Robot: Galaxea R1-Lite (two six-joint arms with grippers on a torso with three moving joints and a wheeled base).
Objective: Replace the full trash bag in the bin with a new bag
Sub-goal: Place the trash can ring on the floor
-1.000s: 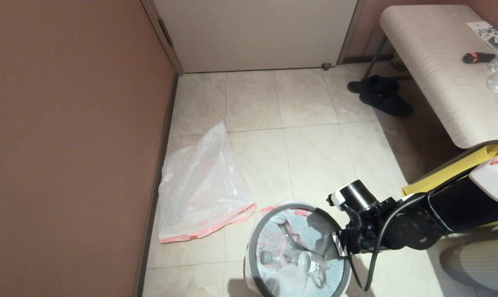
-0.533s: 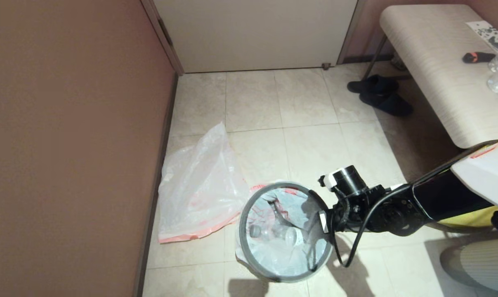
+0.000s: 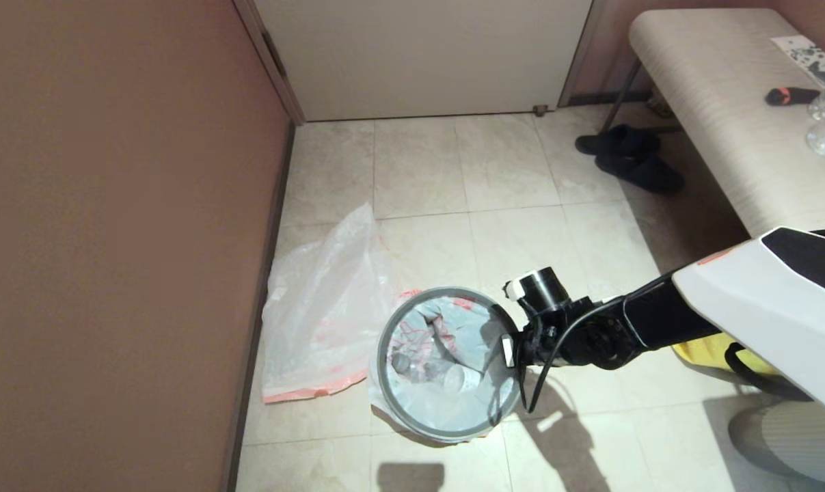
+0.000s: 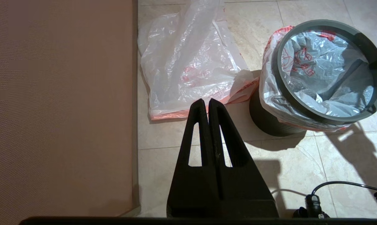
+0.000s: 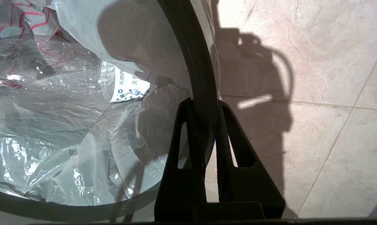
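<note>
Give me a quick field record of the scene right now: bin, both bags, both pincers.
bin: on the tiled floor, grey ring rim on
full bag: inside the bin, clear bottle visible, edge folded over the bin's outside
new bag: flat on the floor between wall and bin
right pincer: clamped on the bin's rim, one finger inside, one outside
left pincer: shut, empty, apart from the bin

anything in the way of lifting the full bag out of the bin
Yes: the grey ring rim sits over the full trash bag, pinning its folded-over edge to the bin. The right gripper is shut on that ring.
</note>
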